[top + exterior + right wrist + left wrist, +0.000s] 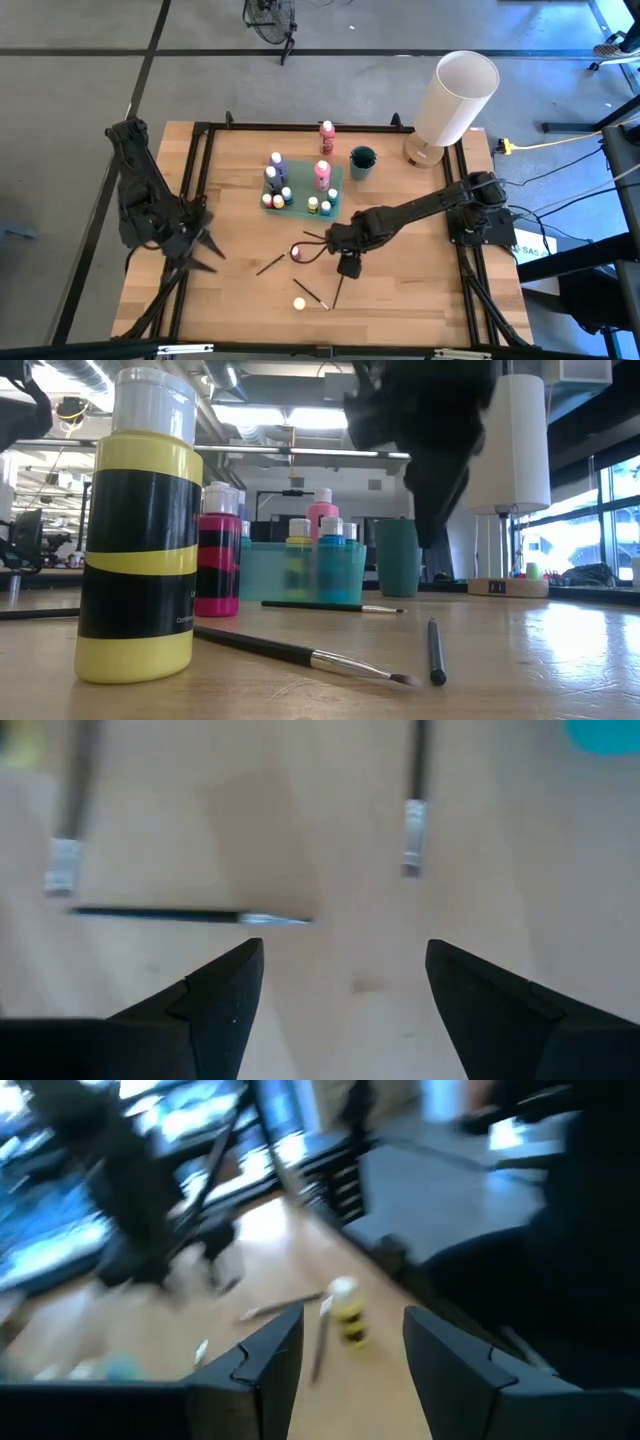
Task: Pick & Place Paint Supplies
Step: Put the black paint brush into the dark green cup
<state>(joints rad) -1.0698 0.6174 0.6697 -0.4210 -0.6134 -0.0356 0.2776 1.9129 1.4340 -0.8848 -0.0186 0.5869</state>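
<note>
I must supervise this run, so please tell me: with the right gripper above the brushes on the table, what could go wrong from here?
1. The right gripper, open, hovers over several thin brushes lying close together and at different angles; it may pinch two or miss a flat handle.
2. A red bottle stands just beside that gripper; the arm could knock it over.
3. The yellow bottle stands alone close to a brush; dragging that brush might tip it.

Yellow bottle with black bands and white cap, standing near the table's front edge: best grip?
Grip the yellow-and-black bottle across its straight cylindrical body, below the white cap, coming in level from its open side. It stands upright; a thin dark-handled brush lies beside its base, so stay above that. The open right gripper is nearest.
</note>
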